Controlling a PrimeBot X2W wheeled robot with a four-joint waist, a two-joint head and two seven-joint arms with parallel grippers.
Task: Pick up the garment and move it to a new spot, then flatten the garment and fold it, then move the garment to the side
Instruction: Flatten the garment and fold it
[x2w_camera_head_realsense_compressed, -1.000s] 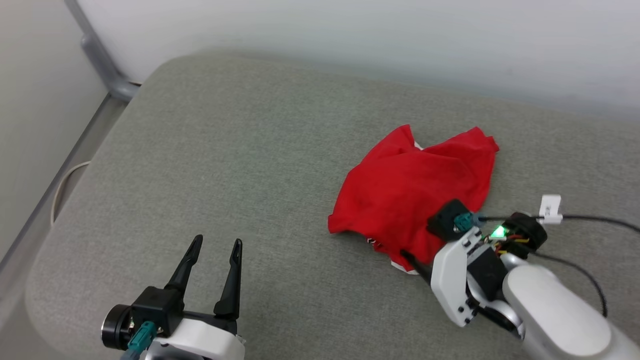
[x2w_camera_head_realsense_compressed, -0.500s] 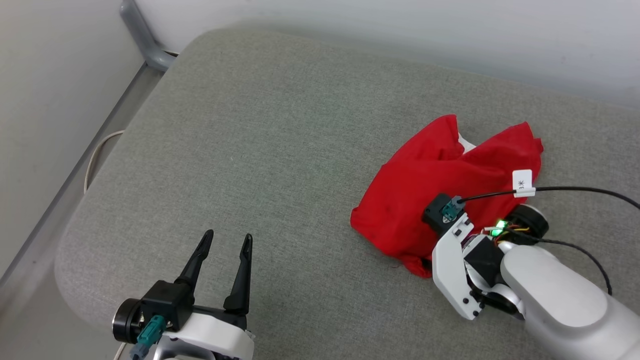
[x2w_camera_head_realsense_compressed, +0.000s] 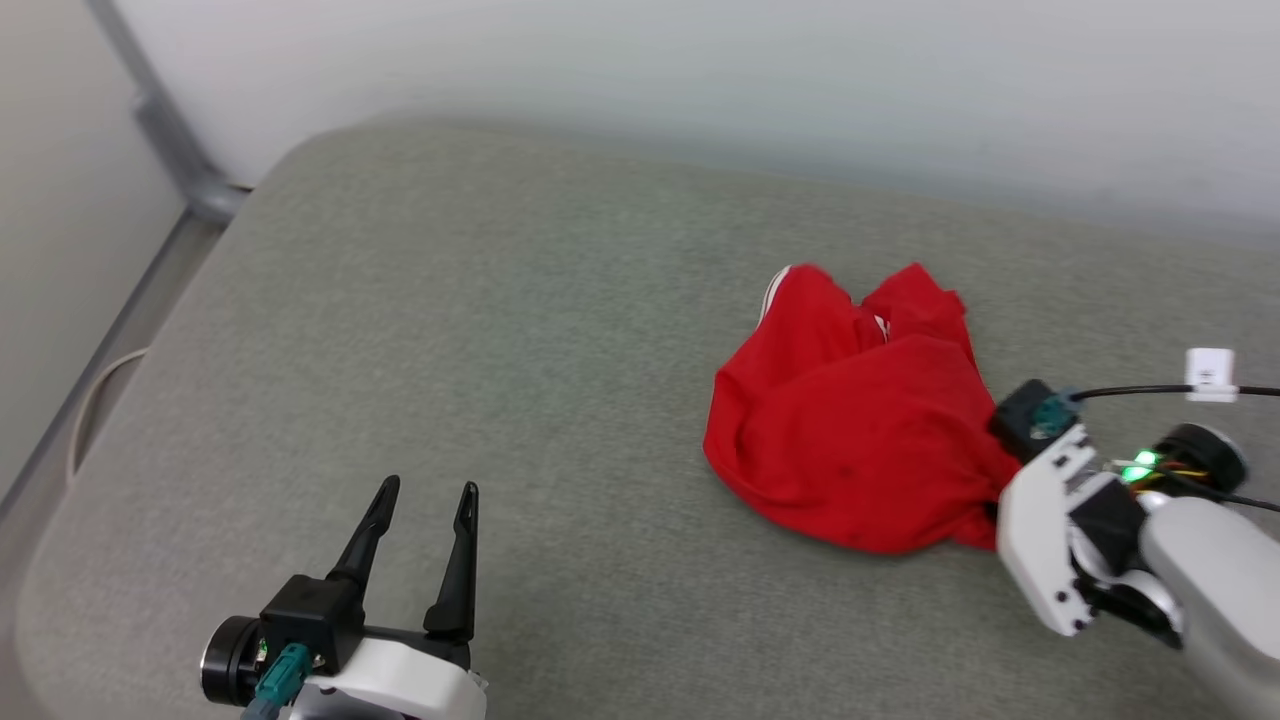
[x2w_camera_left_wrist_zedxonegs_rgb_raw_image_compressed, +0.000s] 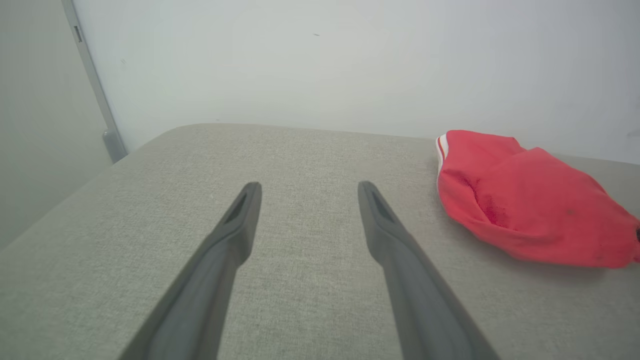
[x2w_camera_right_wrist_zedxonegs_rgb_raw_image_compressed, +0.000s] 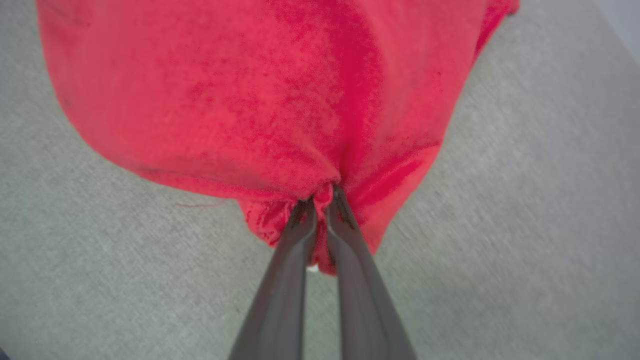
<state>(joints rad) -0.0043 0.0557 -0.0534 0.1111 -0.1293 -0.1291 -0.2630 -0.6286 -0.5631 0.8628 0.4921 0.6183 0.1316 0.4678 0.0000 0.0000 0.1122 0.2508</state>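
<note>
The one label in view is a small white tag (x2w_camera_head_realsense_compressed: 1208, 372) clipped on the black cable (x2w_camera_head_realsense_compressed: 1130, 391) that runs to the right wrist. Something may be printed on it, but it is too small to read. The garment (x2w_camera_head_realsense_compressed: 860, 430) shows mostly plain red cloth. At its far edge there is a short piece of red-and-white striped trim (x2w_camera_left_wrist_zedxonegs_rgb_raw_image_compressed: 441, 148).

The right gripper (x2w_camera_right_wrist_zedxonegs_rgb_raw_image_compressed: 320, 199) is clamped on the garment. In the right wrist view its two dark fingers (x2w_camera_right_wrist_zedxonegs_rgb_raw_image_compressed: 292, 260) stand together, and a small bunch of the red cloth is pinched between their tips. In the head view the garment lies crumpled on the right half of the grey cushion (x2w_camera_head_realsense_compressed: 480, 330). Its near right corner is drawn to a point that goes under the white housing of the right wrist. The rest of the cloth spreads away from that gripper, toward the far side and the left, and it rests on the cushion.

The left gripper (x2w_camera_head_realsense_compressed: 430, 487) is at the near left over the cushion, well apart from the garment. Its fingers stand apart and nothing is between them. In the left wrist view the garment lies to the right of them. Behind the cushion is a pale wall (x2w_camera_left_wrist_zedxonegs_rgb_raw_image_compressed: 320, 60), and a grey metal post (x2w_camera_head_realsense_compressed: 165, 140) stands at the left corner.
</note>
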